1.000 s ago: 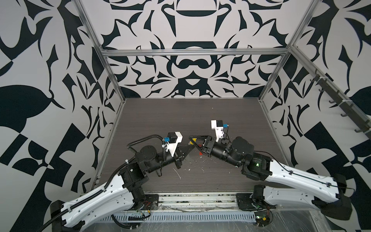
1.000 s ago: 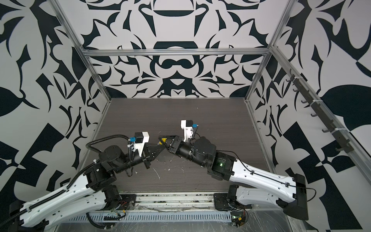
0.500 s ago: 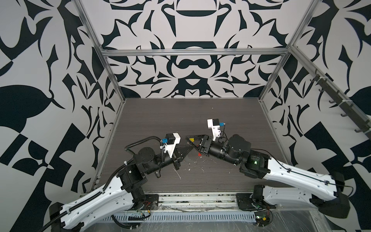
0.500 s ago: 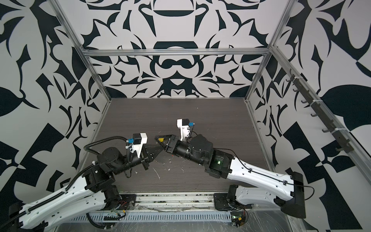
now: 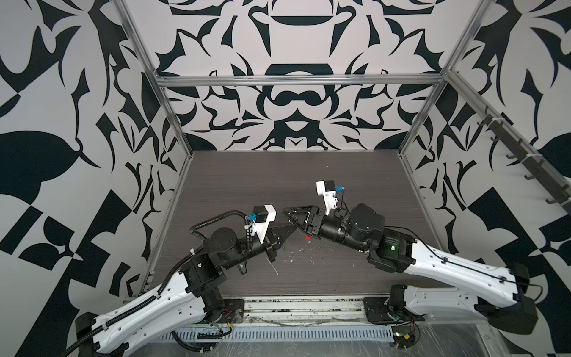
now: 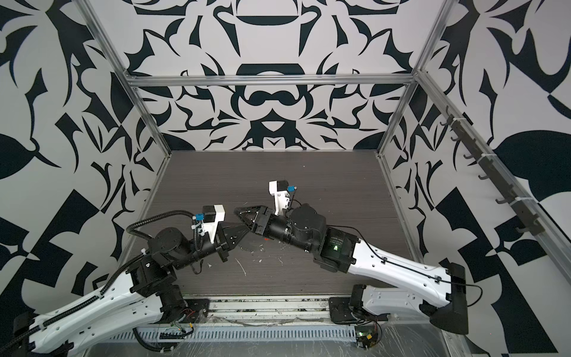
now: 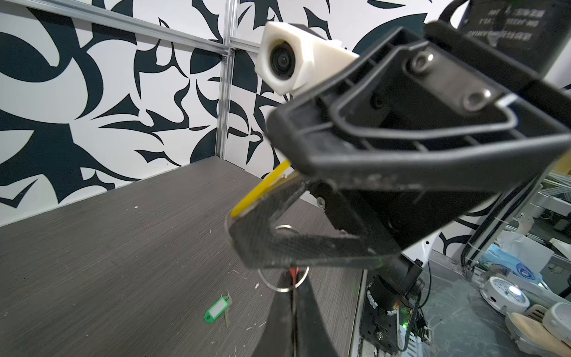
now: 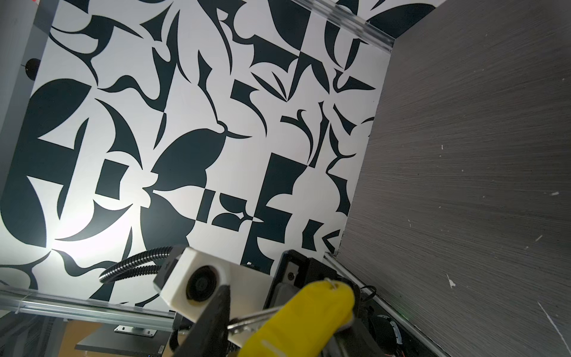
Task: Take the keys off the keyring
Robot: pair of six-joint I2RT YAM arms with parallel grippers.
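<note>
The chief risk lay at the right gripper [image 5: 289, 215], which reached in from 3 o'clock to the middle of the dark wood-grain table [image 7: 123, 247]. The flat yellow plastic tag [image 7: 261, 189] sat between its jaws, which stood somewhat apart; whether they truly gripped it cannot be told. If the hold was loose, the tag could slide out and drop, and a pull would catch nothing. A pull off the line of the wire could instead twist the thin grey metal keyring [image 7: 279, 290] out of the left gripper [image 5: 285, 231]. That gripper came in from 8 o'clock and was pinched tight on the ring's edge, with the narrow red plastic strip [image 7: 293, 273] caught at the same pinch. The grippers were almost touching, so a knock between them was possible too.

The keyring was held clear of the table near its centre, a plain wire loop partly hidden behind a right finger. Whether the yellow tag was threaded on it was hidden. The green oblong plastic tag [image 7: 217, 310] lay flat on the table, well apart from the ring. In a top view the red strip showed at 5 o'clock of where the grippers met.
</note>
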